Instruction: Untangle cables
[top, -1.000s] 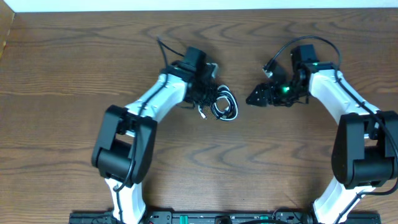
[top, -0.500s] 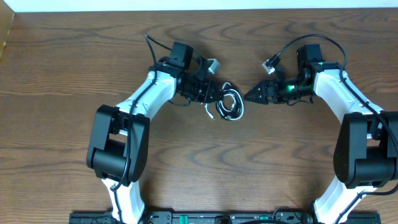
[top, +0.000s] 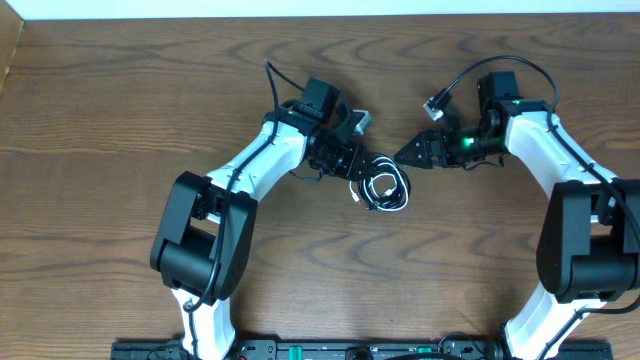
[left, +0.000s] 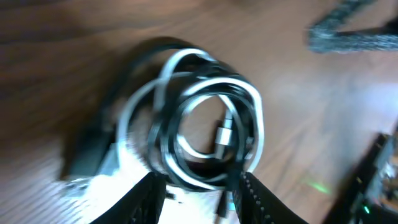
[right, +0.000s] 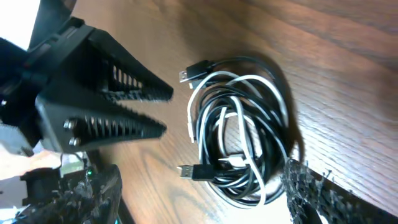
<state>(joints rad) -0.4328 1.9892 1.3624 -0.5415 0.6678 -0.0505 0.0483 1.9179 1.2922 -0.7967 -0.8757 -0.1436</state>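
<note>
cables (right: 239, 134): two black cords and one white cord, wound together into one loose, flat coil of overlapping loops; none lies free of the others.
plug ends: a black plug (right: 194, 68) sticks out at the coil's edge on the side facing the left gripper. A second black plug (right: 188, 172) lies further along that same side. A pale metal plug (left: 225, 132) rests inside the ring.
location: flat on the wooden table (top: 100, 110), near its middle, between the tips of the two arms and a little closer to the robot's bases than either tip.
left gripper (right: 166, 110): its ribbed fingers are spread, with a clear gap and nothing pinched in it. The tips point at the coil, just beside the first black plug. Its own camera is blurred, so whether a finger brushes the outer strands cannot be told.
right gripper (top: 408, 155): jaws wide apart and holding nothing. In its own camera the rough-textured fingers (right: 311, 190) stand on either side of the coil. It sits just beside the coil, on the side away from the left gripper.
arms: white and black, reaching in from both sides, their tips near each other.
green light (top: 462, 143): glowing on the right arm's wrist.
</note>
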